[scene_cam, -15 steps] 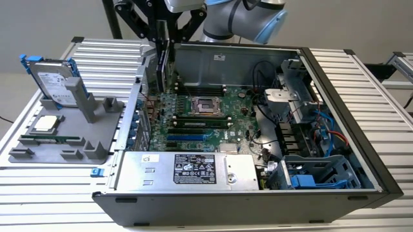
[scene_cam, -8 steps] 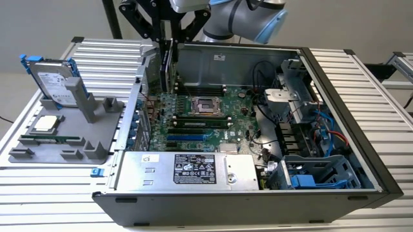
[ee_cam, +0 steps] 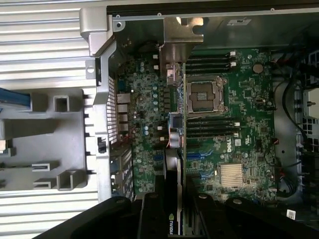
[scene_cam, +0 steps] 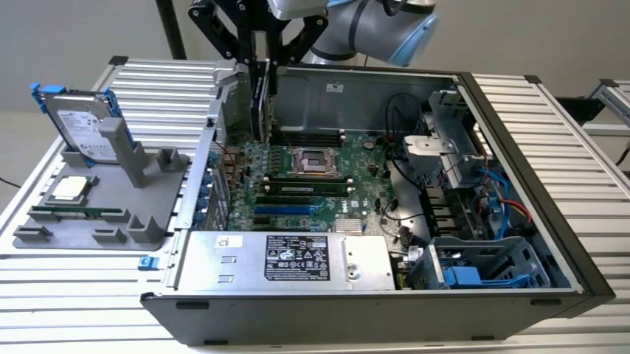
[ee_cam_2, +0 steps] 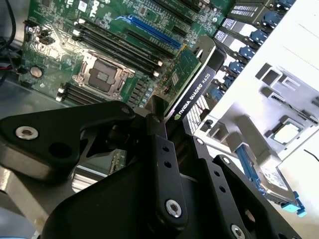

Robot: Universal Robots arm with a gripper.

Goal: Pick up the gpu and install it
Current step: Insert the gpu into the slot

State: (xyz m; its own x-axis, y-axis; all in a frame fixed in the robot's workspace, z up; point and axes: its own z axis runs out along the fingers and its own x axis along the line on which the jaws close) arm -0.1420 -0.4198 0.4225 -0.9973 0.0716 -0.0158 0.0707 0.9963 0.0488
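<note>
The gpu (scene_cam: 262, 99) hangs upright on edge inside the open computer case (scene_cam: 551, 184), over the far left part of the green motherboard (scene_cam: 305, 184). My gripper (scene_cam: 261, 60) is shut on its top edge. In the second wrist view the gpu (ee_cam_2: 195, 89) shows its black shroud edge and green board between my gripper's (ee_cam_2: 177, 122) black fingers (ee_cam_2: 160, 137). In the first wrist view the gpu (ee_cam: 174, 144) appears edge-on, with its silver bracket (ee_cam: 172, 47) by the case's rear wall and my gripper (ee_cam: 175, 198) clamped on it. Blue slots (scene_cam: 285, 210) lie on the motherboard nearer the power supply.
A grey fixture (scene_cam: 88, 228) at the exterior view's left holds a hard drive (scene_cam: 84, 122) with a blue frame, a processor chip (scene_cam: 71, 188) and a RAM stick (scene_cam: 79, 214). A silver power supply (scene_cam: 285, 258) fills the case's near side. Drive cages and cables (scene_cam: 473, 192) crowd its right side.
</note>
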